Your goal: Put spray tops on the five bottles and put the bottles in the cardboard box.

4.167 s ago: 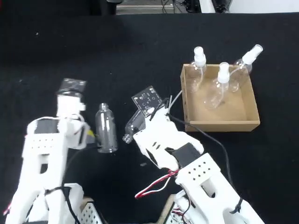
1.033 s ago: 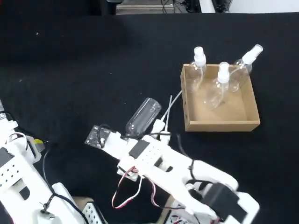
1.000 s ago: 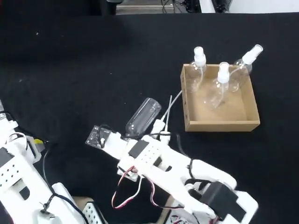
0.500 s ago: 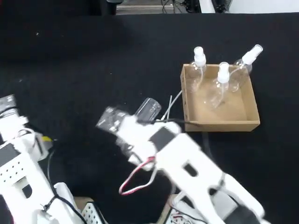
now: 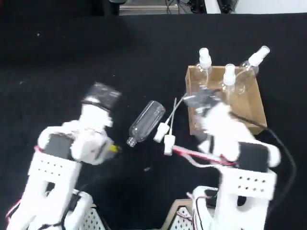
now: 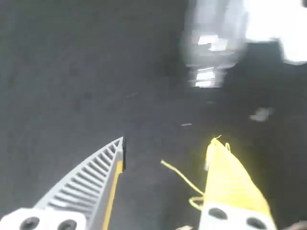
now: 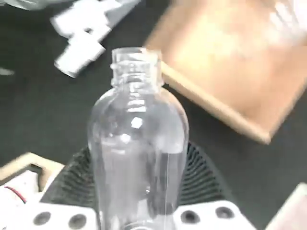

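We see three capped bottles (image 5: 229, 76) crowding the cardboard box's (image 5: 259, 103) far side; its near half offers room.

Bright, even light over the black table (image 5: 57, 52), white glints on the clear bottle (image 7: 136, 143)

The worktop (image 5: 72, 52) is covered by a black cloth, which is seen to reach the far edge of the high view. Two small pale specks are seen on the cloth, one near the front (image 5: 147, 168) and one far back on the left (image 5: 38, 34). Beyond the far edge, a pale strip of floor (image 5: 144, 6) is crossed by dark cables (image 5: 180, 5), and a white surface (image 5: 268, 5) is seen in the corner.
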### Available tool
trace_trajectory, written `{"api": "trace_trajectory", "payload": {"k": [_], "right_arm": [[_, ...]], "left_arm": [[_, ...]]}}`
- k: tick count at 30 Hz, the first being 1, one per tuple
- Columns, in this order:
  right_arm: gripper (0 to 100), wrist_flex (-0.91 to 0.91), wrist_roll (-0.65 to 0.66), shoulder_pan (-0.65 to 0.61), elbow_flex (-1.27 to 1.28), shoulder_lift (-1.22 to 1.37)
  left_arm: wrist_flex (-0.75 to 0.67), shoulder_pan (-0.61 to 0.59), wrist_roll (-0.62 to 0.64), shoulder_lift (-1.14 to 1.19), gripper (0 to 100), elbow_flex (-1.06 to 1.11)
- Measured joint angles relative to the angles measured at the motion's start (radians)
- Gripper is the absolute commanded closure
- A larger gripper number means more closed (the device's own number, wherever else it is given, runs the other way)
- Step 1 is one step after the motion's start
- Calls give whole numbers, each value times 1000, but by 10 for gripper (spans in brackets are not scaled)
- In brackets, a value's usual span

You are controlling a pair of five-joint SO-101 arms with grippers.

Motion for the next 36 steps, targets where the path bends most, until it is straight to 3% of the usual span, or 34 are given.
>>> {"api": "trace_trajectory", "payload": {"k": [6, 15, 21, 27, 36], "right_arm": [[988, 0, 110, 290, 0, 0], [988, -40, 199, 468, 0, 0], [988, -198, 199, 557, 121, -2], [988, -262, 199, 582, 173, -2], [988, -267, 199, 582, 173, -2]], "left_arm": [[-149, 319, 61, 21, 740, -3], [-500, 459, 281, 361, 740, -3], [-700, 470, 427, 523, 740, -3], [-824, 470, 463, 632, 740, -5], [-848, 394, 463, 812, 740, -66]]}}
